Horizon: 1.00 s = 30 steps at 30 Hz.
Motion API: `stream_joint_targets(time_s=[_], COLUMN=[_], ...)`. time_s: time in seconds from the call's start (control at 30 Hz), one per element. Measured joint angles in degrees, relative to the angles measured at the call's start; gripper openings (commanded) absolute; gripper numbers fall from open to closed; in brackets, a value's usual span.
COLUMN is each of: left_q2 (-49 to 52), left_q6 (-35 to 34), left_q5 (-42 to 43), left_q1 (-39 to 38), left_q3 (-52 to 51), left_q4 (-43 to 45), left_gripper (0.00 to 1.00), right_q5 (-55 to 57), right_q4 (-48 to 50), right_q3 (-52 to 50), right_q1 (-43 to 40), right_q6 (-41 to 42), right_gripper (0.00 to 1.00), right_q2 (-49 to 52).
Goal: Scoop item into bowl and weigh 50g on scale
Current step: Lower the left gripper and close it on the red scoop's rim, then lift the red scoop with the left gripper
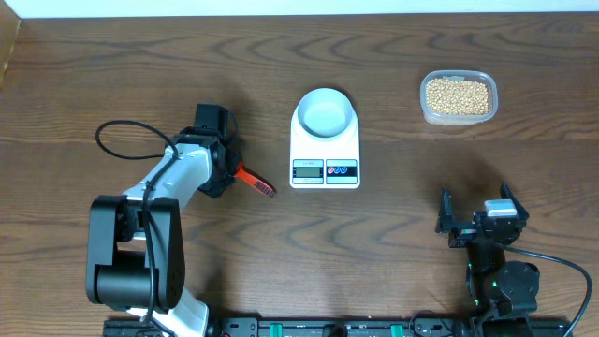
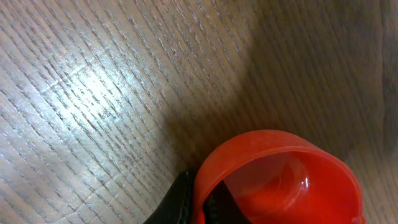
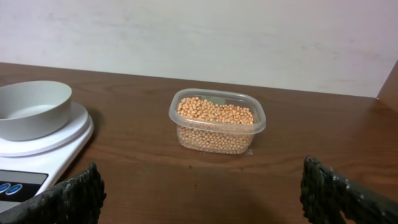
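Scoop (image 2: 280, 180) in left hand (image 1: 234, 171); right hand (image 3: 200, 180) spread wide.

No legible text or numbers anywhere; LCD display (image 1: 307, 169) on the scale (image 1: 299, 150) too small to read.

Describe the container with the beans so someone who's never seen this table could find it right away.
Find the white scale in the middle of the wooden table, then look to its right and slightly farther from the arms. The clear rectangular plastic tub stands there alone, filled with tan-yellow beans. The bowl on the scale is round, opaque and looks empty.
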Motion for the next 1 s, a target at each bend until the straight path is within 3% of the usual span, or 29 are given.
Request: stream_joint_targets(time_s=[0.43,0.77,1.0], left_q2=[-0.5,-0.9,-5.6], left_q6=[0.0,1.1,1.6], left_q5=[0.0,4.9,4.0], left_q1=[0.0,0.0,0.0], left_q3=[-0.3,-0.3,-0.4], left_q4=[0.5,4.3,4.3], left_gripper=[0.08,0.07,0.07], right_q5=[0.0,0.0,0.0], right_q4=[0.0,0.0,0.0], right_q3=[0.0,0.0,0.0], right_q1=[0.0,0.0,0.0], right_q6=[0.0,0.0,0.0], right_gripper=[0.99,0.99,0.99], right_q2=[0.0,0.0,0.0])
